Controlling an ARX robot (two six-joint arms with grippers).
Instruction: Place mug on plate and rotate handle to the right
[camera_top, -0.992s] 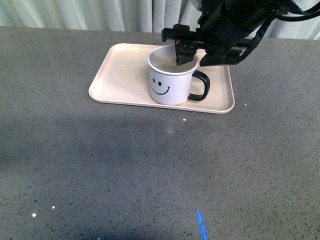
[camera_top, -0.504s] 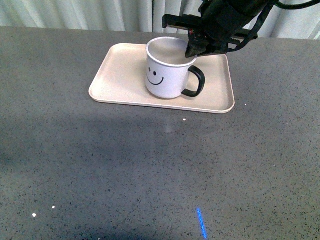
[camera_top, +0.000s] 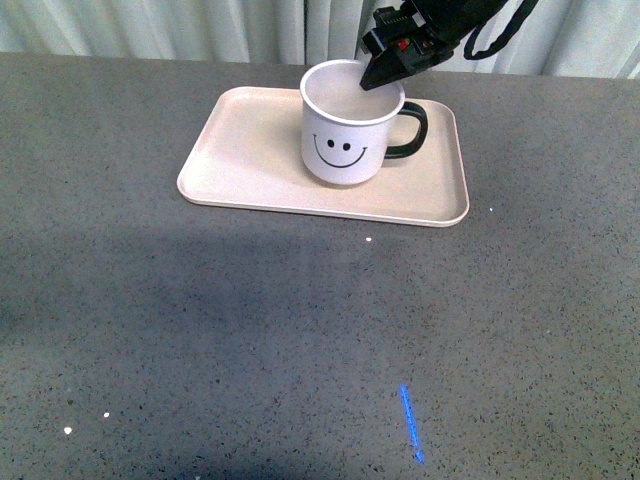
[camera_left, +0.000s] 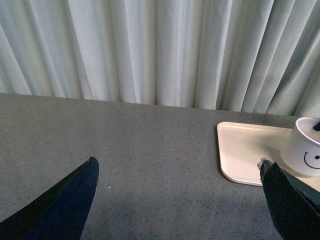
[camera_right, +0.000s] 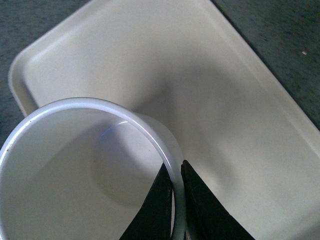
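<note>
1. White, with a black smiling face, the mug (camera_top: 352, 135) stands upright on the plate (camera_top: 250, 150) in the upper middle of the front view. The face looks toward the camera.
2. Its black handle (camera_top: 412, 130) points to the right side of the frame and slightly to the back.
3. The beige-pink plate lies flat on the grey speckled table (camera_top: 200, 330). The mug is on its right half, apart from the raised edge.
4. You see the right gripper (camera_top: 385, 72) hanging from the top edge of the frame onto the mug's rim, on the handle side. In the right wrist view its fingers (camera_right: 205, 215) stand narrow, one inside the mug and one outside, with the rim pinched between them.
5. The left gripper (camera_left: 175, 200) shows only in the left wrist view. Its fingers are wide apart and hold nothing, above bare table.
6. A pale curtain (camera_left: 150, 50) hangs behind the table. A short blue mark (camera_top: 410, 425) lies on the table at the lower right of the front view.
</note>
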